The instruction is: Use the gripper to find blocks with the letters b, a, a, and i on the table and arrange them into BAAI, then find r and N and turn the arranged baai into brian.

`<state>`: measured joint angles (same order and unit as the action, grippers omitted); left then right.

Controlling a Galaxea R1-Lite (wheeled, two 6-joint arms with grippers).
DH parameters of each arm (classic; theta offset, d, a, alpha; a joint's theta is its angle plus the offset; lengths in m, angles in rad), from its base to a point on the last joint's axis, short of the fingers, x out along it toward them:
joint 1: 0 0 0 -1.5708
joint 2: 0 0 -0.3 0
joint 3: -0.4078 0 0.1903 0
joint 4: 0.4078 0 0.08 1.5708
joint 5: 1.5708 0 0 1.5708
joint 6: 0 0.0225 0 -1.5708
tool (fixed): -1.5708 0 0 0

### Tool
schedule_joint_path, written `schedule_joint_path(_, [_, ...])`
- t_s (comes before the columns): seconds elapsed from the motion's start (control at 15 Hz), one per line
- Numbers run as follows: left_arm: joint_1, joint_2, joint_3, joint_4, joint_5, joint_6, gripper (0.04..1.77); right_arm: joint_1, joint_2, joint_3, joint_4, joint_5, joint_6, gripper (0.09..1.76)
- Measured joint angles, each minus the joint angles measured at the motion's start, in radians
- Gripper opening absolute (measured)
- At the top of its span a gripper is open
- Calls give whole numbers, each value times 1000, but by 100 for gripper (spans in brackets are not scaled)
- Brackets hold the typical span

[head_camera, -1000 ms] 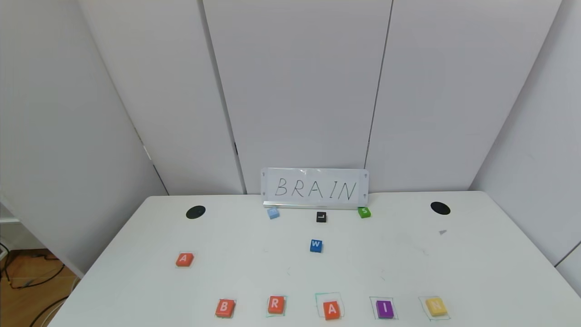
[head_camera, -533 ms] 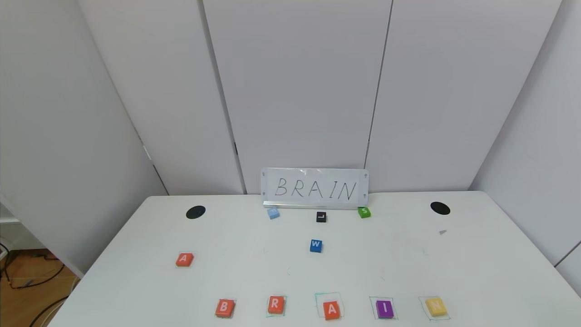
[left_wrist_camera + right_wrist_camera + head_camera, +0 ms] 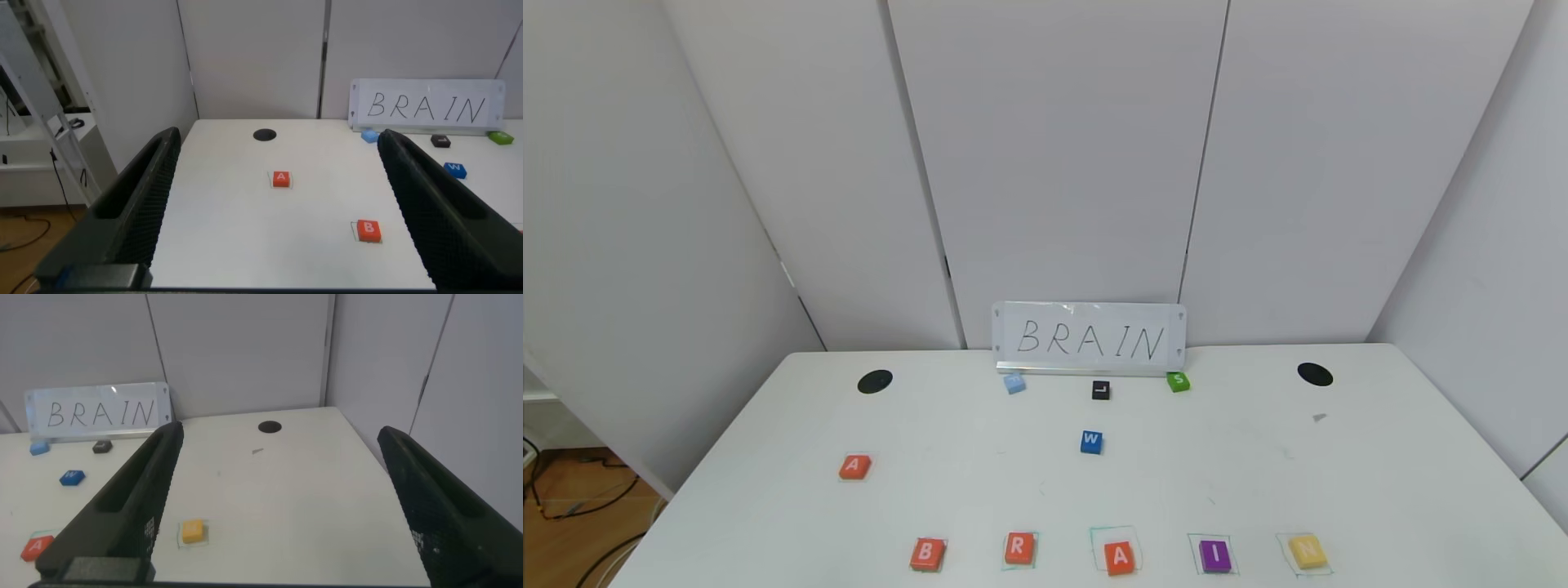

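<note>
Along the front edge of the table [image 3: 1380, 490] lies a row of blocks: orange-red B [image 3: 927, 553], r [image 3: 1019, 548], orange-red A [image 3: 1120, 557], purple I [image 3: 1215, 555] and yellow N [image 3: 1307, 552]. A second orange-red A [image 3: 854, 466] lies apart, farther back on the left. Neither arm shows in the head view. My left gripper [image 3: 278, 137] hangs open and empty off the table's near left side, with A [image 3: 281, 179] and B [image 3: 368, 230] beyond it. My right gripper [image 3: 279, 433] is open and empty off the near right side, N [image 3: 192, 531] ahead of it.
A white sign reading BRAIN [image 3: 1089, 339] stands at the back edge. Before it lie a light blue block [image 3: 1014, 383], a black L [image 3: 1101, 390], a green S [image 3: 1178, 381] and a blue W [image 3: 1092, 442]. Black holes [image 3: 875, 381] [image 3: 1315, 375] mark the rear corners.
</note>
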<state>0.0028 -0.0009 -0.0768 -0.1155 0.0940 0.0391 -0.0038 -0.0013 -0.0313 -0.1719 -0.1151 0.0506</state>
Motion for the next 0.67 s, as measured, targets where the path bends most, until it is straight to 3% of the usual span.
schedule_joint_path(0.27, [0,0,70,7,-64,2,172,1,0,30,94,46,-5,171])
schedule_joint_path(0.4, [-1,0,74,123,-97,21,172,2,0,31,176,68,2,171])
schedule_joint_path(0.67, [-1,0,71,132,-113,30,172,3,0,31,175,72,11,171])
